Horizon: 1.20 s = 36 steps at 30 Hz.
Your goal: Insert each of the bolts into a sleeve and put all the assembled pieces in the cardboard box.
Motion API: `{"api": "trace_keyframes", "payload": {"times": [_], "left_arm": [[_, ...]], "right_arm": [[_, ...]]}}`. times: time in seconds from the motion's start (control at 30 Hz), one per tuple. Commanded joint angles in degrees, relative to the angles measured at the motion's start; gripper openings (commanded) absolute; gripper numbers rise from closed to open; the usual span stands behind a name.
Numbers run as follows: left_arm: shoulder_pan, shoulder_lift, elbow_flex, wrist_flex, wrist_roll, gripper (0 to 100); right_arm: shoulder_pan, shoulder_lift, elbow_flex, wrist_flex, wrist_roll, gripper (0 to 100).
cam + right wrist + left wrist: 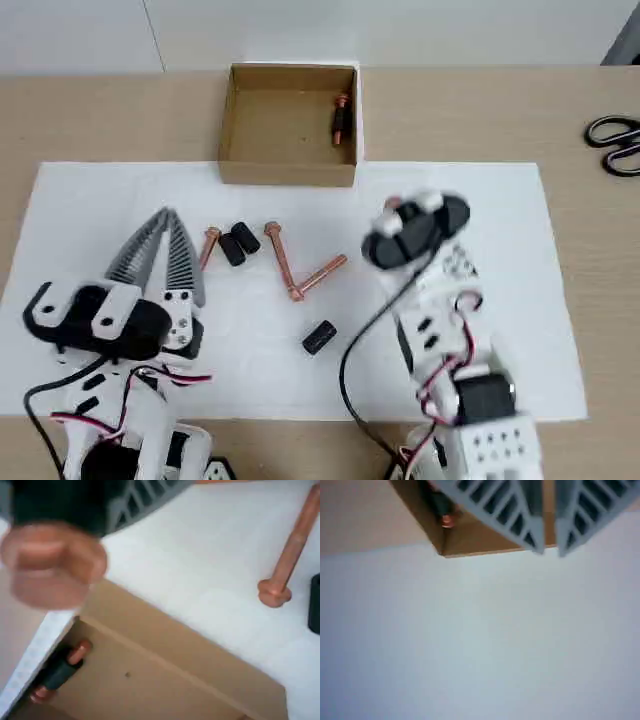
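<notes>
**Copper bolt held in right gripper, just outside cardboard box**

**Right gripper** (394, 208)
- State: clamped on the held bolt (52, 565).
- The bolt's copper head sits close to the wrist camera. A dark mass lies directly behind it, and whether that mass is a sleeve cannot be told.
- Position: above the white sheet (500, 300), just outside the front right corner of the cardboard box (290, 172).
- The held bolt is beside the box wall, not over the opening.

**Cardboard box**
- Contents: one assembled piece (340, 120), a bolt seated in a black sleeve.
- The piece lies along the right inner wall, on the far side of that wall from the right gripper.

**Left gripper** (168, 214)
- State: fingers drawn together to a thin slit at the tips, with nothing between them.
- Position: over the left part of the sheet, pointing toward the box, with the tips short of its front wall.

**Loose parts on the sheet, between the two grippers**
- First bolt (209, 247): just beside the left gripper's right finger.
- First sleeve (232, 250) and second sleeve (246, 237): side by side, next to the first bolt.
- Middle bolt (283, 262) and slanted bolt (325, 273): their ends meet in a V, well apart from the held bolt.
- Lone sleeve (319, 338): nearer the arm bases, apart from both grippers.

**Other**
- Scissors (613, 143) lie on the bare table (100, 110) at its right edge.
</notes>
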Motion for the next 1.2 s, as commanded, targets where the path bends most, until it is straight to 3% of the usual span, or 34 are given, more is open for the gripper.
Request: {"api": "trace_keyframes", "payload": {"times": [0.0,0.37,0.63,0.87,1.17], "left_arm": [[-2.4,-1.0,0.7,-1.8,0.6,1],[-2.9,-1.1,0.9,-2.8,2.5,1],[-2.9,-1.1,0.9,-2.8,2.2,1],[-2.9,-1.1,1.0,-2.8,2.2,1],[-2.9,-1.1,1.0,-2.7,2.2,1]], "right_arm": [[0.7,15.7,-15.2,-1.0,0.4,0.2],[-1.3,61.9,-43.3,-24.0,0.4,0.3],[-2.7,86.8,-59.3,-44.8,-2.3,0.3],[-1.7,105.5,-78.8,-45.4,-15.6,0.3],[-4.6,120.4,-90.9,-45.3,-16.1,0.3]]}}
